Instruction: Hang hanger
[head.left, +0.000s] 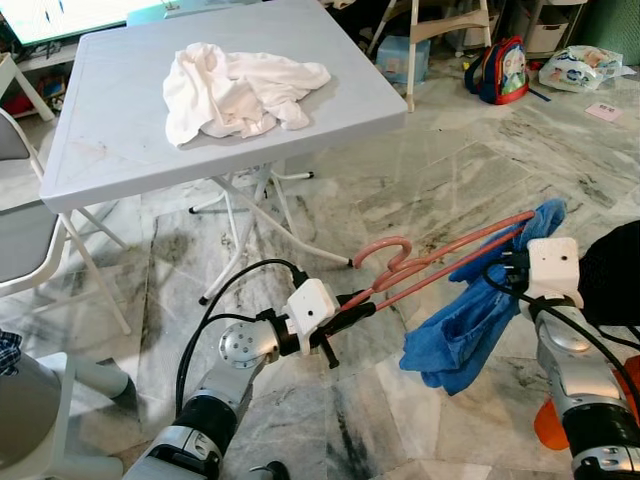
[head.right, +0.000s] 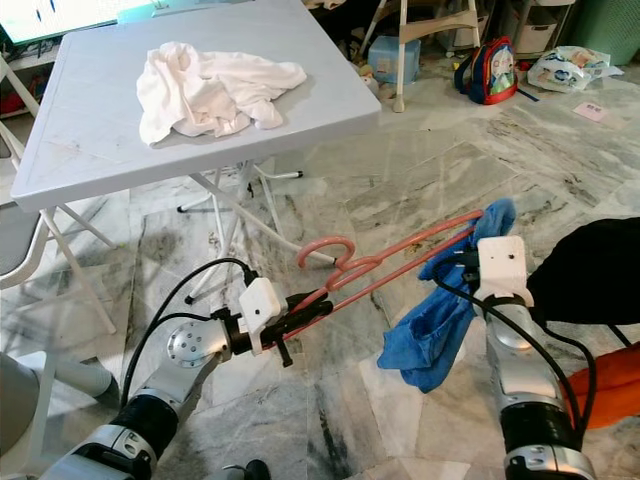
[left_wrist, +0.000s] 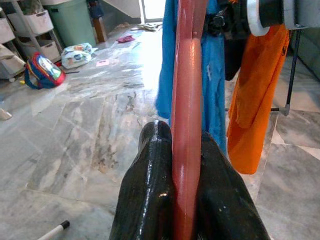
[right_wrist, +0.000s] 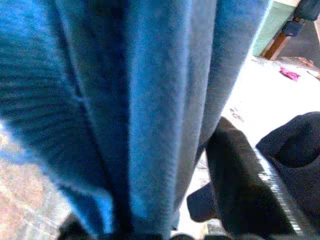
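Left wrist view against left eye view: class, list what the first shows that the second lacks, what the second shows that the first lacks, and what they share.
Left wrist view alone: an orange garment hanging behind the pink hanger. Left eye view alone: the folding table carrying a crumpled white cloth, the hanger's hook, and the right tool at the blue cloth. Both: the left tool's fingers on the hanger, blue cloth, marble floor, backpack.

The robot has 2 silver arms with black joint collars, each wrist carrying a white boxy camera housing. Black cables loop along both forearms. The left pincer (head.left: 352, 310) and the right pincer (head.left: 505, 262) each have 2 glossy black fingers.
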